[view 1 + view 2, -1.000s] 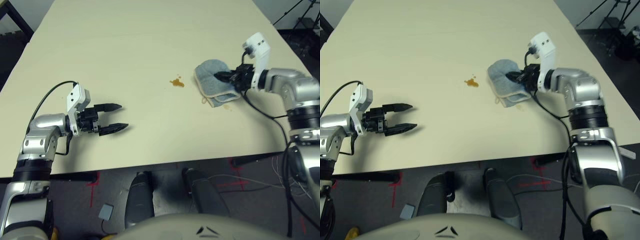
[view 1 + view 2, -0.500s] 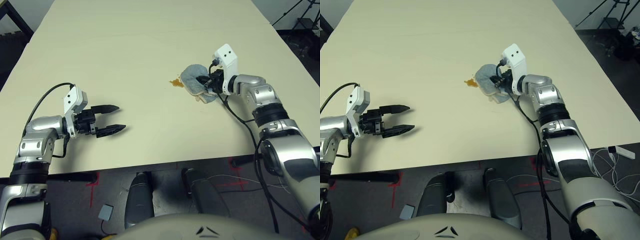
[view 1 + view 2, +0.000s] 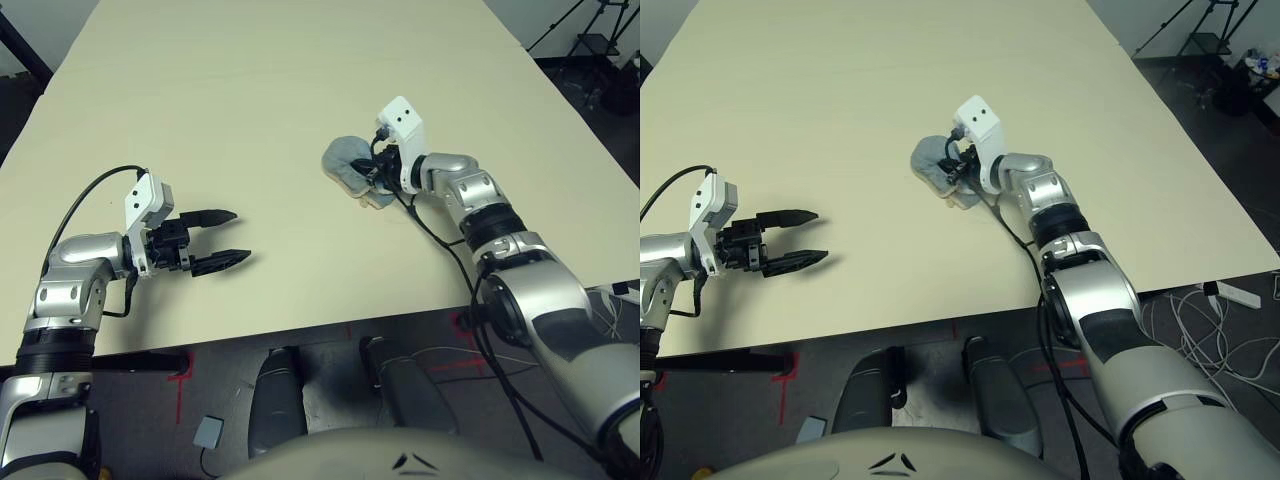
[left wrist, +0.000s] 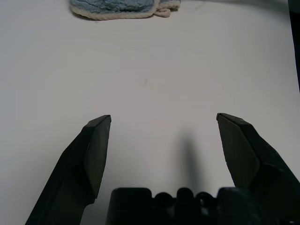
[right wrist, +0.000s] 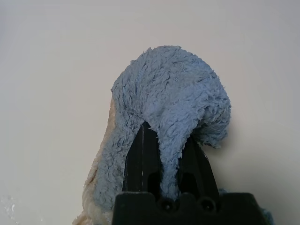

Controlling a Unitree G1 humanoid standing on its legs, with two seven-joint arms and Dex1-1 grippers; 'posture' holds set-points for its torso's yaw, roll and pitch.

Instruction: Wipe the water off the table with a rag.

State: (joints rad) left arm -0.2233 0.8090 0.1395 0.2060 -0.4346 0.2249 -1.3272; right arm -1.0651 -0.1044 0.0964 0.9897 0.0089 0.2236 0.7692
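Pinching a bunched fold of the soft light blue terry rag (image 5: 171,84), my black two-fingered right gripper (image 5: 168,129) has its jaws narrowed on the cloth, with one finger on either side of the fold. The rag lies rumpled on the large, smooth, pale beige table (image 3: 280,80), its rounded bulk spreading beyond my right fingertips and around one side of them, where its cream-white stitched edging (image 5: 108,122) runs along the border. Near that edging, out to the side of my right jaws, a few faint, wet-looking glints (image 5: 9,206) sit on the tabletop; I cannot tell what lies beneath the cloth. My black left gripper (image 3: 243,234) is spread wide, with bare tabletop between its two fingers, which point across towards the rag, well apart from it. Shadows fall on the table by these open jaws, and I cannot tell whether they touch the surface. Behind my right jaws stands a white plastic wrist housing (image 3: 402,118), and a thin black cable (image 3: 440,240) trails back from there beside my silver right forearm (image 3: 545,290), over the table's near edge.
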